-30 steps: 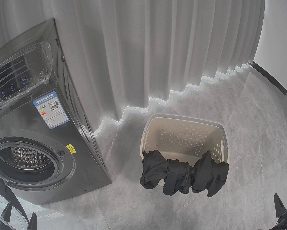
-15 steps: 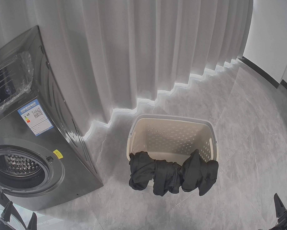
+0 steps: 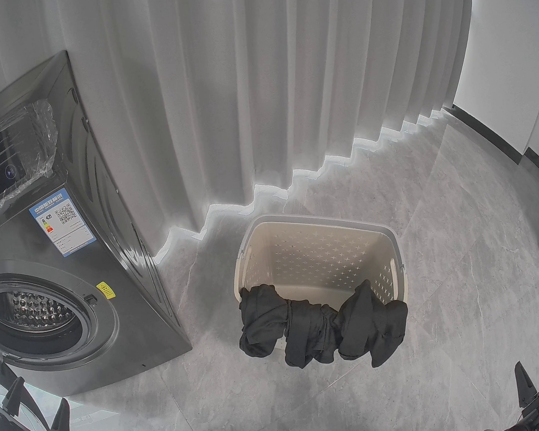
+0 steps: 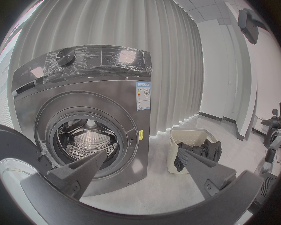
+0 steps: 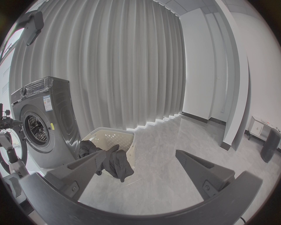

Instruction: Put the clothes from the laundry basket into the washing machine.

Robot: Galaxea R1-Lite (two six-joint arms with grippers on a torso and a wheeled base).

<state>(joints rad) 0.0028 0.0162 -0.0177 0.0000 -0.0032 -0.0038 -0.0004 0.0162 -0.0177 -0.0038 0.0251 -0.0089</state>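
Note:
A cream laundry basket (image 3: 318, 252) stands on the grey floor in the middle of the head view. A dark garment (image 3: 320, 329) hangs bunched over its near rim. The grey washing machine (image 3: 54, 279) is at the left with its door swung open and the steel drum (image 4: 87, 140) showing. My left gripper (image 3: 33, 412) sits open at the bottom left, in front of the machine. My right gripper (image 3: 536, 374) is open at the bottom right, short of the basket (image 5: 109, 140). The garment (image 5: 112, 161) shows beyond one right fingertip (image 5: 98, 156).
Grey curtains (image 3: 248, 96) hang behind the basket and machine. The open machine door (image 4: 17, 164) stands beside my left gripper. A white wall (image 3: 505, 70) with a dark skirting runs along the right. Open floor (image 3: 457, 218) lies around the basket.
The whole head view has shifted, so the camera moved: the basket and machine now sit further left in the picture. The garment and both grippers look unchanged.

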